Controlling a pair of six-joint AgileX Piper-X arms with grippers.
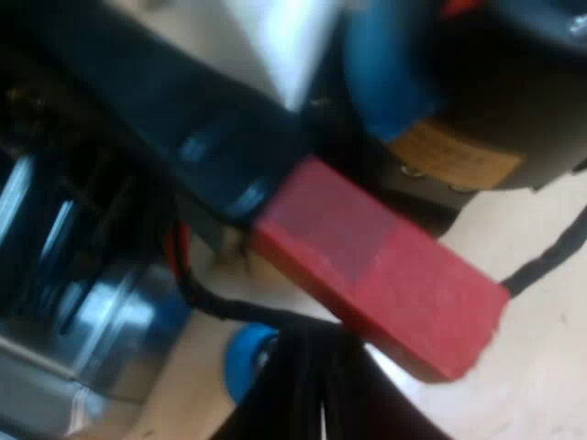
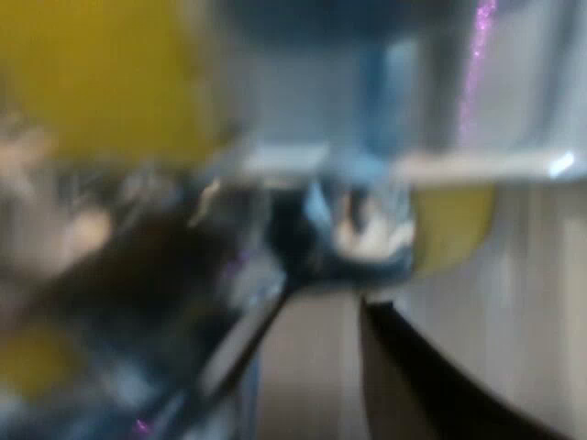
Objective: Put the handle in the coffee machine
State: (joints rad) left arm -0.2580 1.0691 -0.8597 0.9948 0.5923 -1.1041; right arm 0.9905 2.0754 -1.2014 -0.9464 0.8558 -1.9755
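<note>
The holder's handle runs across the left wrist view, a dark shaft ending in a flat red block. My left gripper is a dark mass just beneath the red end, and its grip cannot be made out. Shiny metal of the espresso machine lies beyond the shaft. In the right wrist view my right gripper stands open with nothing between its black fingers. It faces a dark rounded part under a pale metal ledge, all heavily smeared.
A small blue rounded thing sits on the pale wooden table beside my left gripper. A dark body with a blue ring and an orange label stands over the red end. Yellow patches and a dark clutter flank the right gripper.
</note>
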